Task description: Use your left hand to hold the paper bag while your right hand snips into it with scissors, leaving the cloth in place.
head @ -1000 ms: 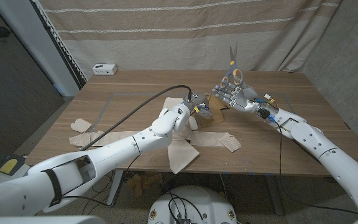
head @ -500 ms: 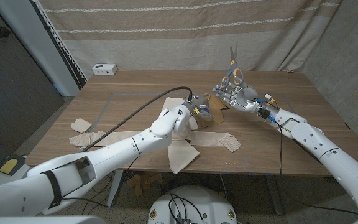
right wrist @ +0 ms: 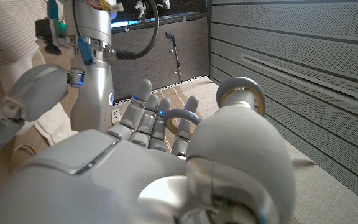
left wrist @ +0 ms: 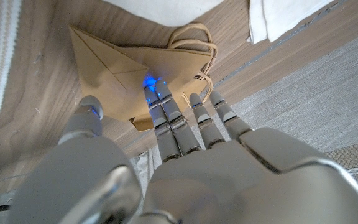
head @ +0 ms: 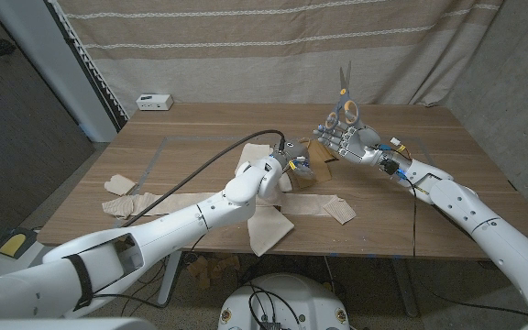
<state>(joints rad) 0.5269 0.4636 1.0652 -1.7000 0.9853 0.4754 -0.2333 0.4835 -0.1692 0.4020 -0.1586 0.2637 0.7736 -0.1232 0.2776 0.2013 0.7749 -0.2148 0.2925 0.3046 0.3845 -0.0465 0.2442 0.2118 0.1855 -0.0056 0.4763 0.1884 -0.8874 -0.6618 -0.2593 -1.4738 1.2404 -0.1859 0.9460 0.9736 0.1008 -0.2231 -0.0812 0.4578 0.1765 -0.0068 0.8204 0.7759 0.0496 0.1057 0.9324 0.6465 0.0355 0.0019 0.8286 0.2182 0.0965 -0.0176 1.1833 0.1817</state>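
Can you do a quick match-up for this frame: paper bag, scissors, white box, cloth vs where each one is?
Things:
1. paper bag
2. scissors
3. white box
4. cloth

Places:
A. far left corner of the table
B. under the left hand fingers
C. near table edge, beneath the left forearm
D. held in the right hand, blades up

Pairs: 1-B, 2-D, 3-A, 4-C

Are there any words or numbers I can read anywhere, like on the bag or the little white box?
None can be read.
Brown paper bag with twisted handles: plain, no print visible.
Small white box at the far table edge: dark marks on its front, too small to read.
Grey-handled scissors in the right hand: no label visible.
White cloth pieces on the wooden table: blank.
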